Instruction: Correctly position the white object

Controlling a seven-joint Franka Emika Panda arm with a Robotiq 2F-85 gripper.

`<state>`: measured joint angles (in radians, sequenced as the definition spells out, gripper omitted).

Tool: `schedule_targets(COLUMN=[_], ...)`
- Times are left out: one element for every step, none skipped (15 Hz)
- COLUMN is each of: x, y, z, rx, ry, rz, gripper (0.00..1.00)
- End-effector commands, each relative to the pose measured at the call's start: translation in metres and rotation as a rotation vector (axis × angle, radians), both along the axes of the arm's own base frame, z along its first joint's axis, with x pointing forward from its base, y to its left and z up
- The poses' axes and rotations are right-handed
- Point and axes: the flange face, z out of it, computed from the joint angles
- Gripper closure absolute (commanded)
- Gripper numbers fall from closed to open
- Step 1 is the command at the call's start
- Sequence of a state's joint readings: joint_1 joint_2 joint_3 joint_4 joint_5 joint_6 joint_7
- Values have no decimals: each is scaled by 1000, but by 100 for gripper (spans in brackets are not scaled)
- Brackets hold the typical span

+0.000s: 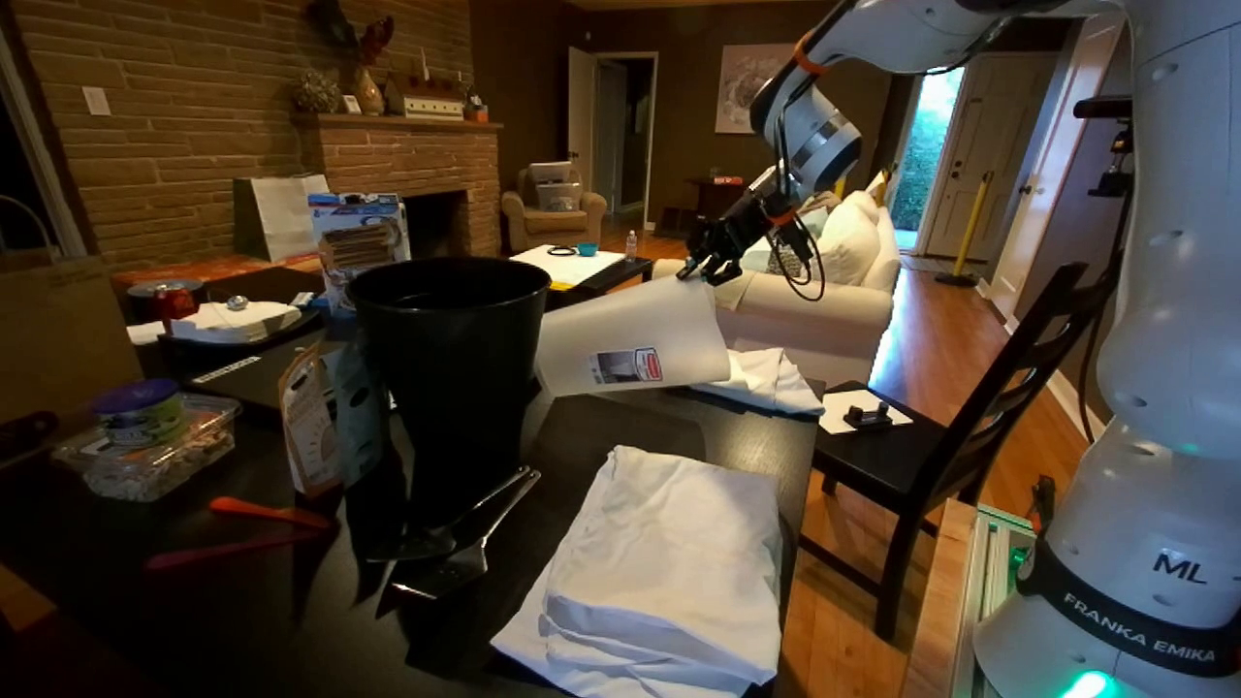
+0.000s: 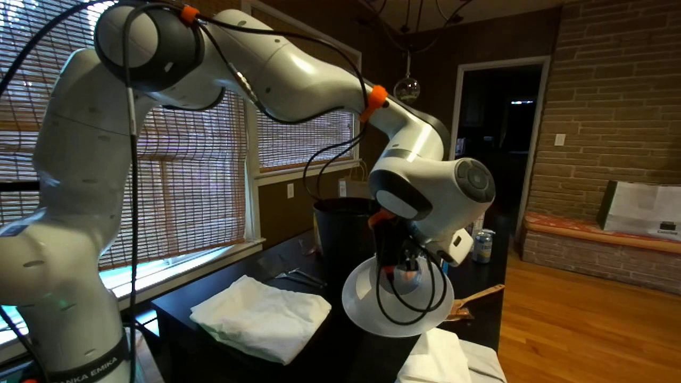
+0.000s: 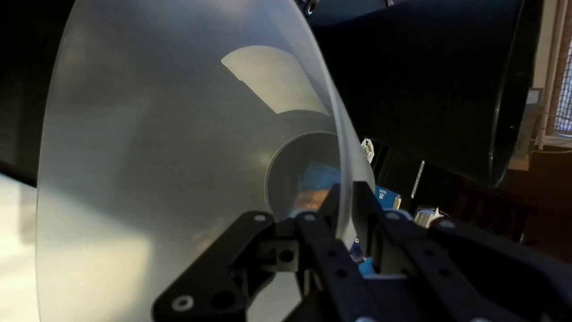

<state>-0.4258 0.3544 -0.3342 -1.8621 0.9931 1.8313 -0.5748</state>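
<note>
Two dark fingers (image 3: 365,203) of the Robotiq gripper (image 3: 346,209) pinch the rim of a tapered white plastic bin (image 1: 640,325), one inside its wall and one outside, with only that thin edge between them. The bin is tipped well over, nearer to lying than standing; its narrow end is just beside an upright black bin (image 1: 451,373), though I cannot tell whether they touch, nor whether the white one rests on the black table (image 1: 233,625). A printed label (image 1: 625,366) with red on it shows on the flank, and the wrist view looks in through the mouth to the round base. Near the black bin lie two metal-handled kitchen utensils (image 1: 448,572). A folded white cloth (image 1: 669,562) lies flat toward the robot's end of the table in both exterior views, and a rumpled white cloth (image 1: 771,380) lies at the edge, partly behind the tipped bin in an exterior view. Farther off are an orange utensil (image 1: 267,510) and a clear plastic container (image 1: 160,467) with a purple-lidded tub (image 1: 143,425) on top; a drink can (image 2: 483,247) also stands on the table. White links of the Franka Emika Panda arm (image 2: 303,77) arch above. Past the table are a dark wooden chair (image 1: 897,467), a cream sofa (image 1: 805,325) and a brick fireplace (image 1: 397,160).
</note>
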Motion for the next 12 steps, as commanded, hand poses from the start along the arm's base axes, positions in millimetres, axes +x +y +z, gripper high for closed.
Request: schedule_targets(x=[7, 10, 11, 13, 14, 16, 19, 22, 26, 29, 33, 38], y=[2, 3, 4, 6, 8, 10, 14, 16, 19, 22, 25, 30], z=[28, 33, 37, 40, 44, 47, 52, 56, 62, 69, 74, 81], rx=[-92, -124, -143, -173, -192, -216, -230, -252, -277, -303, -330, -365], ry=[38, 46, 56, 66, 79, 87, 96, 109, 118, 125, 128, 130], rz=[68, 98, 121, 159, 195, 228, 255, 286, 313, 340, 365, 386], gripper=[97, 97, 97, 97, 97, 97, 97, 97, 97, 97, 97, 97])
